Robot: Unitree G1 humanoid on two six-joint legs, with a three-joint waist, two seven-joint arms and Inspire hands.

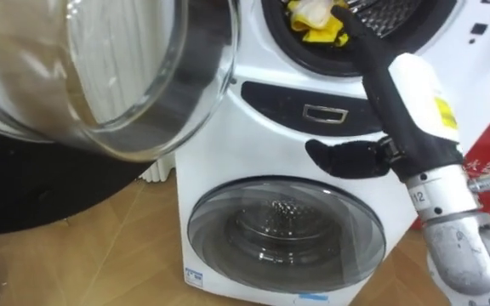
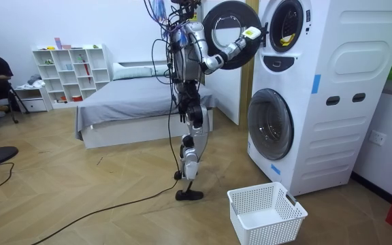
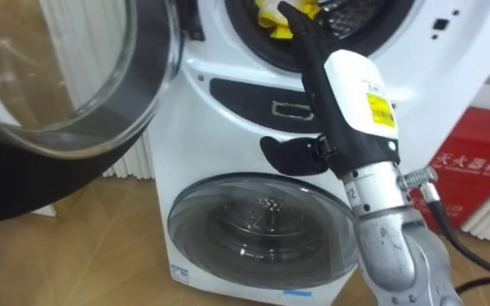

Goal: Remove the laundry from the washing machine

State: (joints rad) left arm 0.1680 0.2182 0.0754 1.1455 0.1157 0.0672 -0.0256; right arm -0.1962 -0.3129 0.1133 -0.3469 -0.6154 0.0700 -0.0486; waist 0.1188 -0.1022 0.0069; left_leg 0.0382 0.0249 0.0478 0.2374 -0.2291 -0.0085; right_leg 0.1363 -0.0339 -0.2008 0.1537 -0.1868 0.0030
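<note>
**Door** (image 1: 100, 76): round glass door of the upper drum. It stands wide open at the far left, which keeps the opening free for an arm.

**Washer** (image 1: 228, 144): white unit with two drums, one above the other. In the room view the robot stands on the floor just before it, with one arm raised to the upper drum.

**Cloth** (image 1: 321, 21): yellow and bunched, lying at the front lip inside the upper drum. This is the task's thing, and it is not yet lifted out.

**Lower door** (image 1: 283, 229): shut, so only the upper drum is being worked.

**Right hand** (image 1: 415, 102): enters from the lower right. Its fingers are stretched straight up into the upper opening and its thumb is splayed out to the side below the dark panel. The fingertips reach the cloth and appear to touch it. They sit at the frame's top edge, so a hooked fold cannot be ruled out. As far as can be seen, nothing is gripped. Judged to be a reach, with the hand kept wide so it can close round the bunch.

**Basket** (image 2: 267, 230): white and empty, on the floor close before the washer. It is probably set there to take whatever comes out.
</note>
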